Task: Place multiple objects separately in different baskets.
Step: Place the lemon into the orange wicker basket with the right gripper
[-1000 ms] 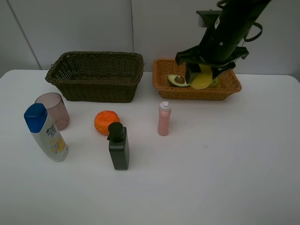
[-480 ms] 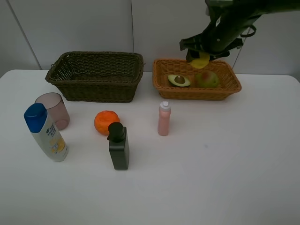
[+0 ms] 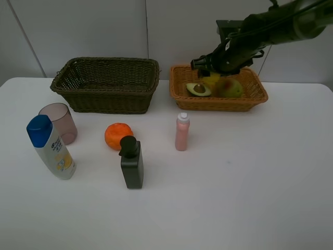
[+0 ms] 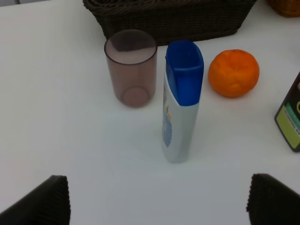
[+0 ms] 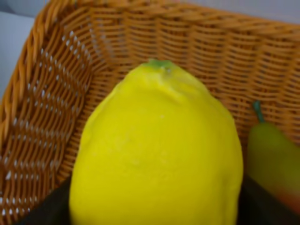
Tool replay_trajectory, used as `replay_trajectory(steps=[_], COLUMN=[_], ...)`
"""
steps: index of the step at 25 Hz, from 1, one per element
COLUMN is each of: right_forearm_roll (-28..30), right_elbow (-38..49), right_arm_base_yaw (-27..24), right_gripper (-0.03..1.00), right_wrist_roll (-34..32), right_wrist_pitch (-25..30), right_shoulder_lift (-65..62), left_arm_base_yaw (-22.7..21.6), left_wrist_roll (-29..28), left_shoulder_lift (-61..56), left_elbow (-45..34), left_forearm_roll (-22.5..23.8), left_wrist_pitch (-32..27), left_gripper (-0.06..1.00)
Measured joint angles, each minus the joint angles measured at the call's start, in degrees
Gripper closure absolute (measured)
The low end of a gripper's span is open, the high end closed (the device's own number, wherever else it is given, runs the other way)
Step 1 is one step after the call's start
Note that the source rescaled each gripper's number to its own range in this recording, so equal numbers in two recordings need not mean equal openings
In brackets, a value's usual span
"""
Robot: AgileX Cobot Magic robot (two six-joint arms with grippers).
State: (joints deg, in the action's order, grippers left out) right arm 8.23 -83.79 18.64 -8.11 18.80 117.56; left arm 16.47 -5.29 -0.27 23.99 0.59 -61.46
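My right gripper is shut on the yellow lemon, holding it just inside the back of the light orange-tan basket. In that basket lie the halved avocado and the green-red pear. The dark brown basket holds nothing that I can see. My left gripper hangs open above the table near the white blue-capped bottle and the mauve cup. It does not show in the exterior view.
An orange, a black pump bottle and a pink bottle stand on the white table in front of the baskets. A wall rises close behind the baskets.
My right arm carried the lemon back over the tan basket, then swung it left and down toward the basket's back. The left gripper and the table objects stayed put.
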Motion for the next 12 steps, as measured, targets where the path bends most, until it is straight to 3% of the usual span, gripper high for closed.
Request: replay_trajectory(steps=[12], right_forearm_roll=[1.22], right_elbow=[0.0], right_arm_base_yaw=[-2.7], right_gripper=[0.54], right_wrist_roll=[0.0], right_wrist_pitch=[-1.62], right_shoulder_lift=[0.0], left_arm_base_yaw=[0.0], left_wrist_roll=[0.0], left_shoulder_lift=[0.0], left_elbow=[0.0], left_forearm_roll=[0.0], left_wrist_pitch=[0.0], left_gripper=[-0.05])
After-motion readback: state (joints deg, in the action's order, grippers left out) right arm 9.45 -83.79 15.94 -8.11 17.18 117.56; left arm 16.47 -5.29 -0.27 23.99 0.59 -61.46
